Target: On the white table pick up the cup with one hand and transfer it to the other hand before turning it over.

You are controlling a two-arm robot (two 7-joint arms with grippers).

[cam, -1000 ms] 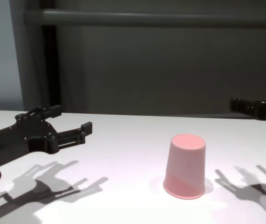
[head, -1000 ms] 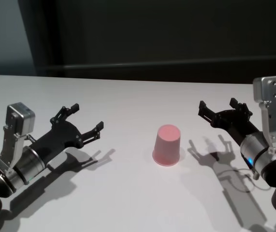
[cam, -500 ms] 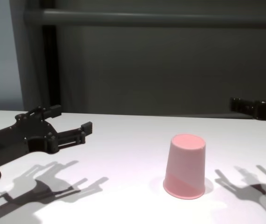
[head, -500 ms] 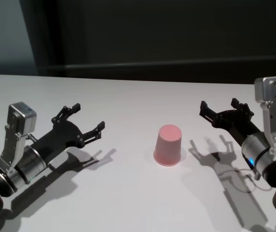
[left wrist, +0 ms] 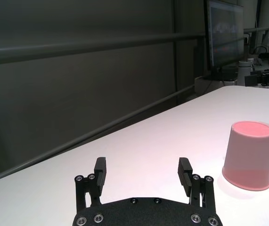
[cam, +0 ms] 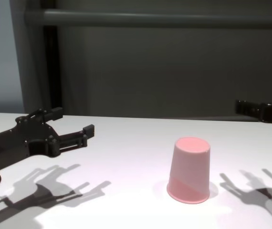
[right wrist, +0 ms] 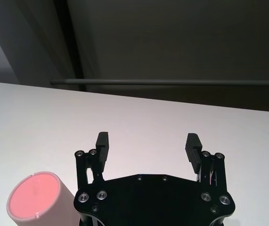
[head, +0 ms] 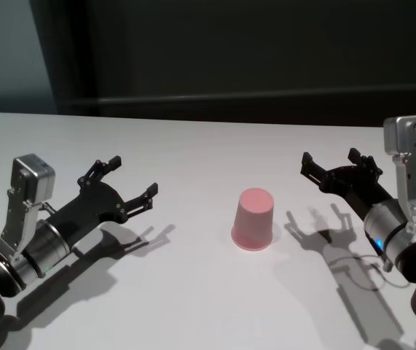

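Note:
A pink cup point(head: 253, 219) stands upside down, rim down, near the middle of the white table point(head: 193, 292). To its left my left gripper point(head: 132, 175) hovers low over the table, open and empty, fingers aimed toward the table's far edge, past the cup and well apart from it. In the left wrist view the cup point(left wrist: 248, 155) stands off to one side of the open left gripper point(left wrist: 142, 165). My right gripper point(head: 329, 157) is on the cup's right, also open and empty. In the right wrist view the cup point(right wrist: 35, 195) sits beside the right gripper point(right wrist: 148, 140), not between its fingers.
A dark wall with a horizontal rail point(cam: 174, 19) runs behind the table's far edge point(head: 215, 120). A monitor point(left wrist: 224, 33) stands beyond the table in the left wrist view. Bare tabletop surrounds the cup point(cam: 189, 169), crossed by the arms' shadows.

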